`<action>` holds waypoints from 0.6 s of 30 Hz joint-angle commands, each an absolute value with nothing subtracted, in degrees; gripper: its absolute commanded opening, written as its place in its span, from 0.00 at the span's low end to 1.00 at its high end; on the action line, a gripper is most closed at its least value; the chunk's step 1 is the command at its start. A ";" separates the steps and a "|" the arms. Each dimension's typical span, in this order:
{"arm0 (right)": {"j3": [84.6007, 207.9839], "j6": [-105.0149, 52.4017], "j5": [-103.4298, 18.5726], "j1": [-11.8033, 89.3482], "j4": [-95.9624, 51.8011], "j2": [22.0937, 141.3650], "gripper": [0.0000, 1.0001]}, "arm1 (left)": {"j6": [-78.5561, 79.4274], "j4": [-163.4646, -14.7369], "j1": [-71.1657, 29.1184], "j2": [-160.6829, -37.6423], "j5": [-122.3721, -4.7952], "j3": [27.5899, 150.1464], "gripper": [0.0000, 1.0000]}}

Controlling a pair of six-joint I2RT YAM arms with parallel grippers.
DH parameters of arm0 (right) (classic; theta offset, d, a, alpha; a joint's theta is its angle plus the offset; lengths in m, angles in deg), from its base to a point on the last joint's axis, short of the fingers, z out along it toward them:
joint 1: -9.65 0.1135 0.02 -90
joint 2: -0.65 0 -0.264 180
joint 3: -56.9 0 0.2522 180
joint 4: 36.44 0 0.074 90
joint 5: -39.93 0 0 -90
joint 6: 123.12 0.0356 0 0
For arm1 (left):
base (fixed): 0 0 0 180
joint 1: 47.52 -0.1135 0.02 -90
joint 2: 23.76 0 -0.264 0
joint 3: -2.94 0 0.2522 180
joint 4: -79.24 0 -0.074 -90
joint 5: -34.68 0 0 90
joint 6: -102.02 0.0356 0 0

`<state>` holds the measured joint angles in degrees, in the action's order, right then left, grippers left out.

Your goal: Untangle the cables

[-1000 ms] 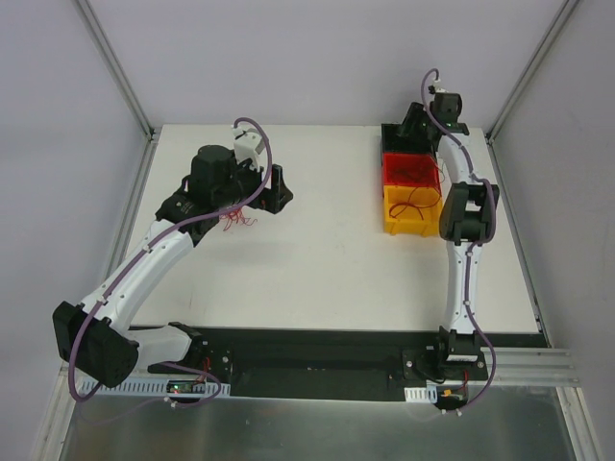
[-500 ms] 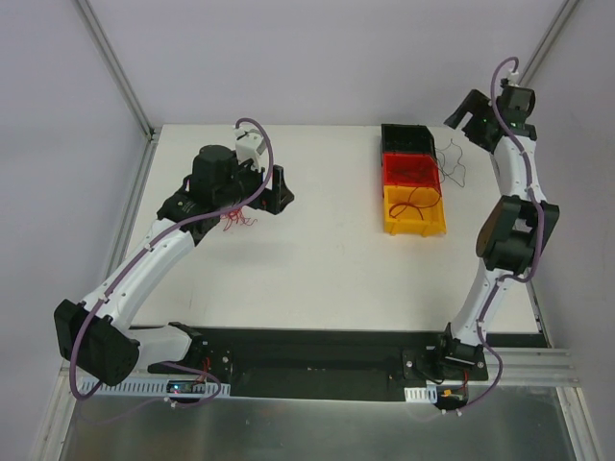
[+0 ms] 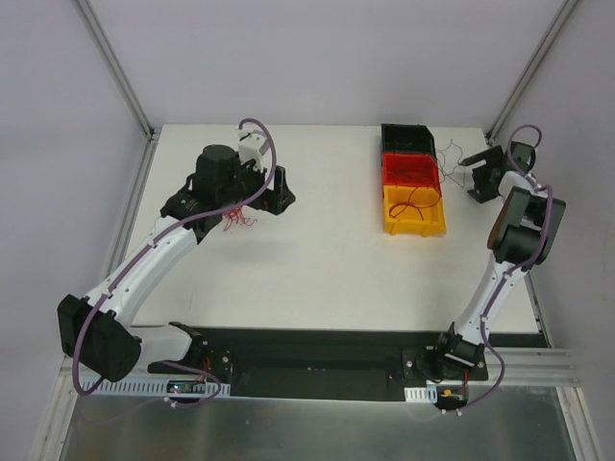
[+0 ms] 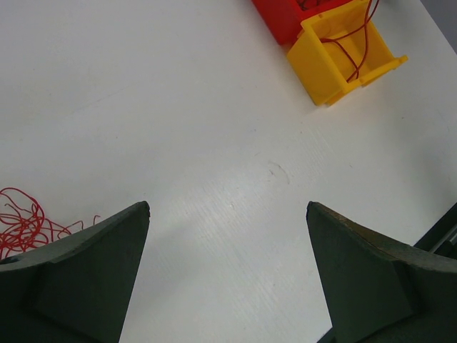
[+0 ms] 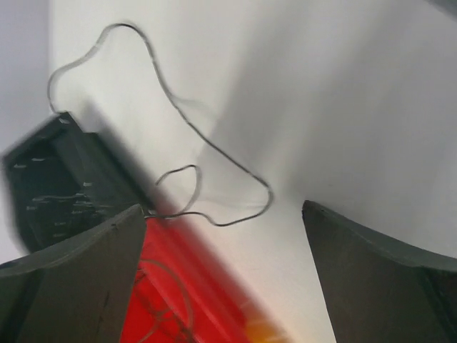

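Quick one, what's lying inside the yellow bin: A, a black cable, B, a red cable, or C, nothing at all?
B: a thin red cable curls across the inside of the yellow bin, as both the left wrist view and the top view show.

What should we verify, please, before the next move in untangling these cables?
1. Left gripper open, nothing between its fingers: ok.
2. Right gripper open, nothing between its fingers: ok.
3. Red tangle visible to the left wrist camera: ok, at the view's left edge, beside one finger.
4. Red tangle separated into single strands: not ok.
5. Black wire inside the black bin: not ok, it lies on the table beside the bin.
6. Black wire free of the bin's rim: cannot tell.
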<state>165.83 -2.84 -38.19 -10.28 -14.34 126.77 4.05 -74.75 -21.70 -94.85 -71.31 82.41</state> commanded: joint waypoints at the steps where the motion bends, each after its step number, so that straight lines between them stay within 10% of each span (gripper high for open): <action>1: 158.40 11.59 -34.69 -10.83 -28.45 125.28 0.96 | 4.02 -76.36 -21.68 -95.12 -71.85 83.41 0.91; 18: 155.29 31.75 -34.24 -5.48 -47.65 133.18 0.96 | 4.02 -76.36 -21.68 -96.00 -72.02 83.49 0.91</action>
